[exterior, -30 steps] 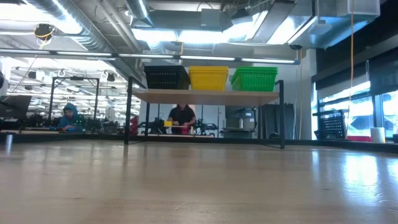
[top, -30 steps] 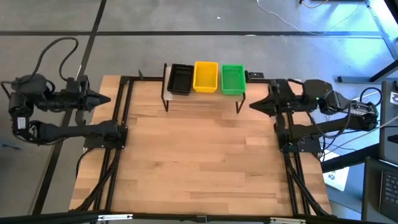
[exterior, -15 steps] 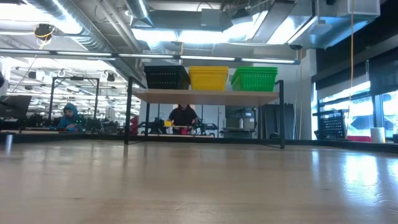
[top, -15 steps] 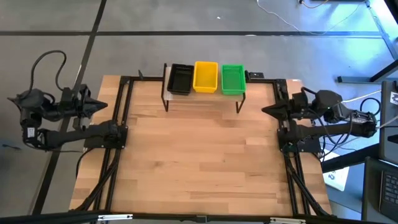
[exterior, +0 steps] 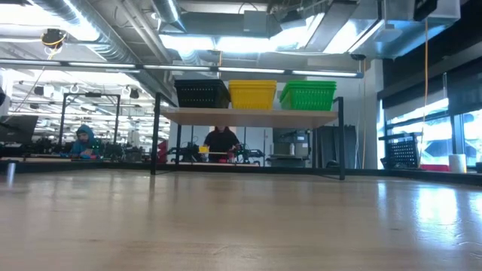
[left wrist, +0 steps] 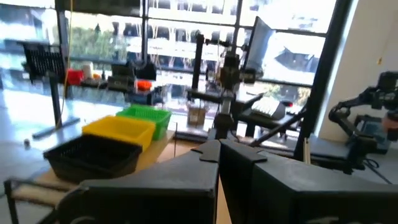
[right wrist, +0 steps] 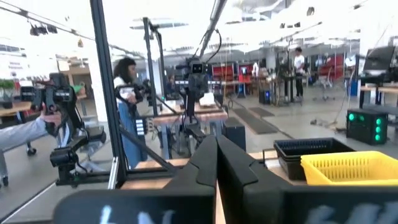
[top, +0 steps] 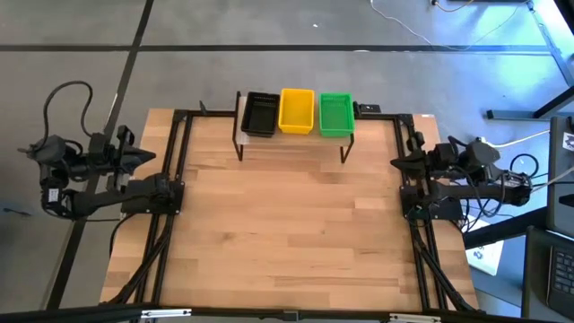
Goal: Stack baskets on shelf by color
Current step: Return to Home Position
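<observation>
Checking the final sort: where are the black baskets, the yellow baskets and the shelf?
black baskets (top: 261, 114): high view, top basket's floor.
yellow baskets (top: 297, 109): high view, top basket's floor.
shelf (exterior: 248, 117): low view, plank's front edge.

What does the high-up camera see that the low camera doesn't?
Only the high view shows the two arms, with the left tool and the right tool waiting at the table's sides. Only the low view shows people in the room behind and the ceiling lights. Both show the black baskets, yellow baskets and green baskets side by side on the shelf.
</observation>
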